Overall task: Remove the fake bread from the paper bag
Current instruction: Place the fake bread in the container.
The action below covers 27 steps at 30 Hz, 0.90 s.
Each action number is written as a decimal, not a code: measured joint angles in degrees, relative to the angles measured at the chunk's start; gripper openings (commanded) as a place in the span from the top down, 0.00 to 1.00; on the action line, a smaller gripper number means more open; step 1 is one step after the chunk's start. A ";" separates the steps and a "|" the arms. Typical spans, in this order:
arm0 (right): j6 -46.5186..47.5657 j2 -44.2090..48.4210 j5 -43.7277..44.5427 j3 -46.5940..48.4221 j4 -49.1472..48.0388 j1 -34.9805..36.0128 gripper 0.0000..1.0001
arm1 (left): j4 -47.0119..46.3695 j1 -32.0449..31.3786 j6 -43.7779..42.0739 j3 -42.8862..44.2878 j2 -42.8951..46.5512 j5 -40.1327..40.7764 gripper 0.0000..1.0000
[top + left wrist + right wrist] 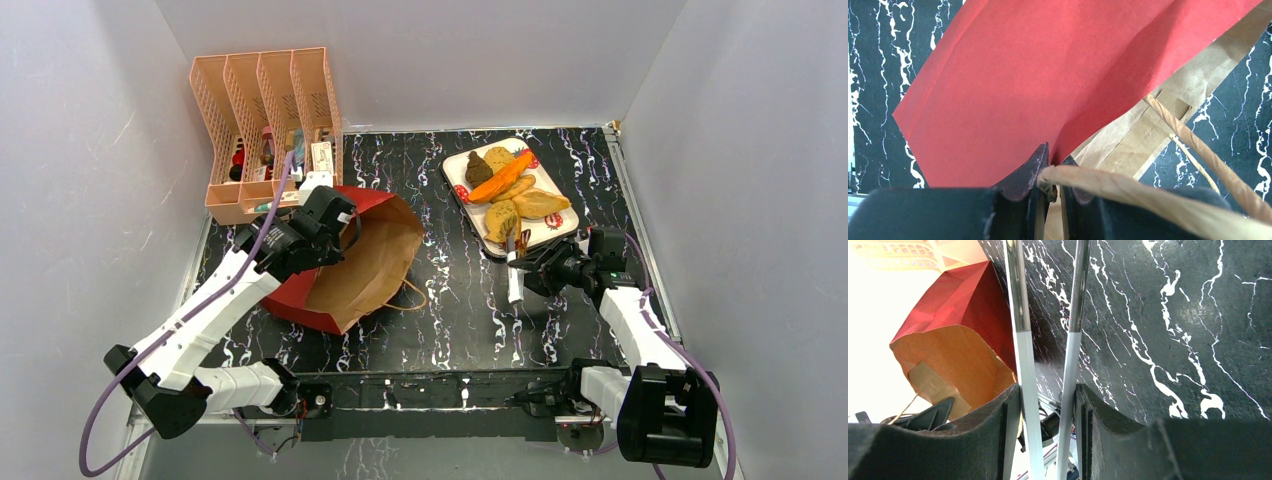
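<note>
Red bag (365, 265) lying on its side, brown inside showing. Left gripper (1052, 167) pinched tight on bag's edge. Right of bag: plate (450, 165) holding bread pieces (500, 180). Right gripper (1048, 405) squeezing tongs (1020, 340). Behind bag: peach rack (262, 100).

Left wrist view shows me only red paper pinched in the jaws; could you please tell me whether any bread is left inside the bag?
Observer: From the top camera, the paper bag lies on its side with its mouth open. I see only brown lining, no bread.
Operator: Where is the bread, then?
Observer: Several fake bread pieces sit on a plate at the far right of the table.
Operator: And the right arm?
Observer: Its jaws are shut on tongs, just by the plate's near edge.
</note>
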State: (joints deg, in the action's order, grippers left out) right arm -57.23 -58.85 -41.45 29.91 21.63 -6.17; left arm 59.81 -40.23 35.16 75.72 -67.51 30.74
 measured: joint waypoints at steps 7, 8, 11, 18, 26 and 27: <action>0.15 0.66 0.83 0.22 1.01 0.00 0.62 | 1.70 0.00 0.00 2.49 0.22 0.22 0.89; 0.15 0.76 0.96 0.31 1.03 0.00 0.62 | 1.90 0.00 0.02 2.75 0.33 0.26 0.89; 0.15 1.22 1.16 0.33 1.14 0.00 0.62 | 2.38 0.00 0.11 3.41 0.63 0.31 0.89; 0.20 2.03 1.75 0.33 1.40 0.00 0.62 | 3.56 0.00 0.48 6.29 0.74 0.31 0.89; 0.39 2.89 2.58 0.33 1.79 0.00 0.62 | 4.24 0.00 0.96 8.11 0.90 0.22 0.89; 0.44 3.02 2.69 0.33 2.03 0.00 0.62 | 4.48 0.00 1.07 8.11 0.96 0.20 0.89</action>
State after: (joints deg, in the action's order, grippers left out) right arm -56.80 -55.83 -38.76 30.24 23.66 -6.17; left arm 64.29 -40.23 36.23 83.83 -66.54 30.94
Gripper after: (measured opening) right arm 0.385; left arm 0.115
